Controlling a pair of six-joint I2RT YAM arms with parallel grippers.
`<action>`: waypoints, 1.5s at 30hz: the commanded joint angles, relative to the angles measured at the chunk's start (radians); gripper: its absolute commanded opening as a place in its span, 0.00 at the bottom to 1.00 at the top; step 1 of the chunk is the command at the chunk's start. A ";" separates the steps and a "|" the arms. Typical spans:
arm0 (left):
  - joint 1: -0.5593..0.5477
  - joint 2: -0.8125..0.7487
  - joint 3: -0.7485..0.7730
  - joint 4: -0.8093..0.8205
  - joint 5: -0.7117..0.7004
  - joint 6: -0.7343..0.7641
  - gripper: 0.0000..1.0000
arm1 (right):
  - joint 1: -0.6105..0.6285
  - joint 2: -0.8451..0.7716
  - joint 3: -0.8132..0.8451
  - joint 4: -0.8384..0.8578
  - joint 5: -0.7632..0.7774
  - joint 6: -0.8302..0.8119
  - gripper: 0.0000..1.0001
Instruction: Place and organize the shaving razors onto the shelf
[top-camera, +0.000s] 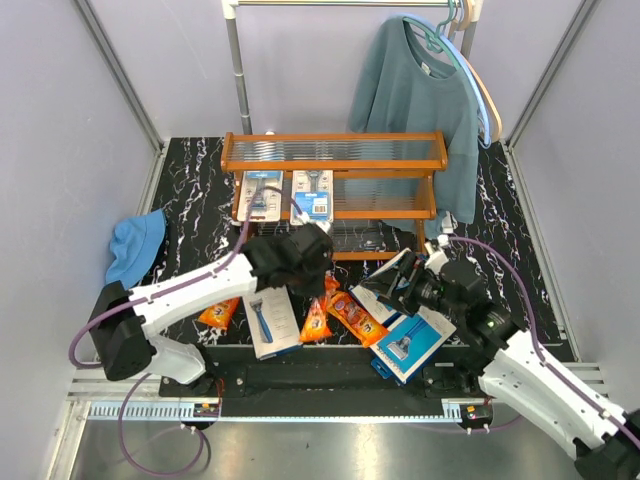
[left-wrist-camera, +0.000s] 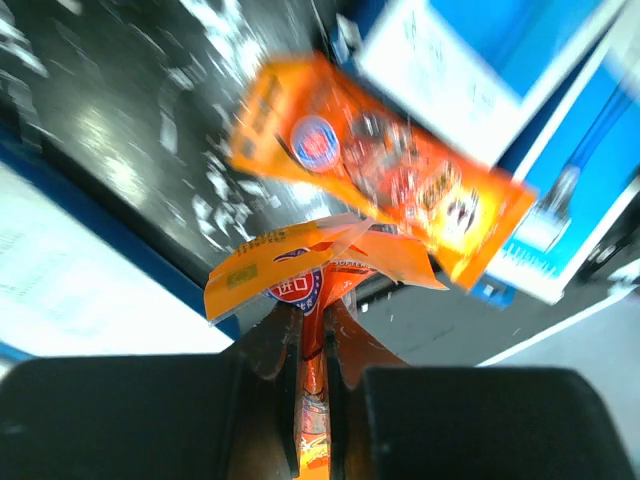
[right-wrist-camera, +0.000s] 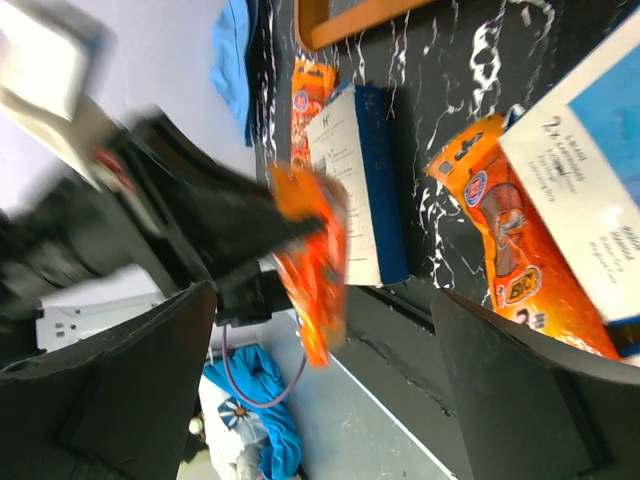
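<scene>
Well, the left gripper (left-wrist-camera: 312, 325) has its fingers pressed together on the top edge of 1 orange bag (left-wrist-camera: 330, 262), pinching it so it hangs clear of the table (top-camera: 190, 190), in front of the shelf (top-camera: 335, 163) and near the middle of the pile. The right gripper (right-wrist-camera: 320, 300) hangs over the right part of the pile with its fingers spread wide and nothing between them.

I count 3 bags. The pinched one is the first, a 2nd (top-camera: 355, 315) lies flat just right of it, and a 3rd (top-camera: 218, 313) lies apart on the left, beside the left arm.

I count 3 boxes too. 1 box (top-camera: 270, 325) lies left of the held bag. The other 2 overlap on the right, a white-faced one (top-camera: 375, 300) against a blue one (top-camera: 418, 342) picturing a razor; the 2nd bag touches them.

Only 2 cards are on the shelf, side by side on its left half: 1 card (top-camera: 262, 193) and the other (top-camera: 313, 193) just beside it.

A blue cloth (top-camera: 135, 245) sits at the table's left edge.
</scene>
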 joint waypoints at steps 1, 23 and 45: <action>0.116 -0.057 0.108 0.020 0.049 0.068 0.00 | 0.111 0.103 0.076 0.153 0.029 -0.001 0.99; 0.259 -0.080 0.119 0.117 0.270 0.037 0.00 | 0.394 0.498 0.198 0.422 0.239 0.014 0.68; 0.261 -0.153 0.099 0.078 0.208 0.099 0.99 | 0.394 0.456 0.179 0.377 0.280 0.031 0.01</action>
